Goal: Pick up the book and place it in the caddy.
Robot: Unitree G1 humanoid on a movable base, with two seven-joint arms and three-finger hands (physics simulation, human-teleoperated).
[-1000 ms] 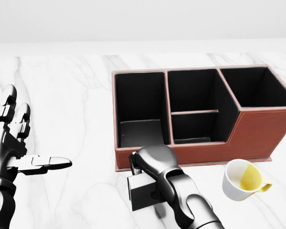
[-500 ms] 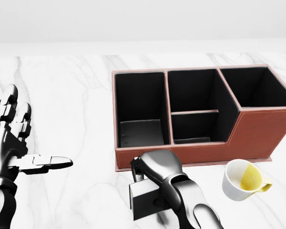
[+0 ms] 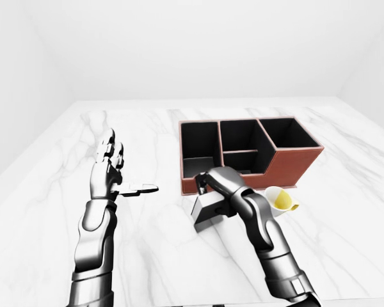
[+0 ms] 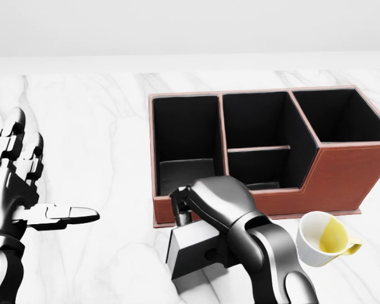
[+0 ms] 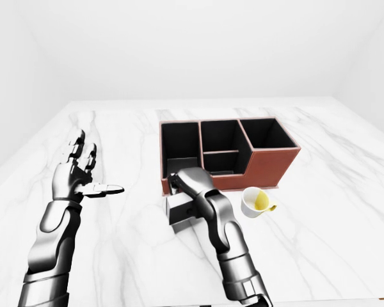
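Note:
The book is a dark grey slab, held tilted just above the marble table, right below the caddy's left compartment in the head view. My right hand is shut on the book's upper edge, knuckles near the caddy's near wall. The caddy is a brown leather box with black compartments, at the middle right of the head view. My left hand is open and empty at the far left, fingers spread, thumb pointing right.
A white cup with a yellow inside and handle stands on the table to the right of my right forearm, just below the caddy's low wall. The marble table ends at a white wall along the top of the head view.
My right hand has risen and moved up the view toward the caddy's near wall, taking the book with it. My left hand has barely moved.

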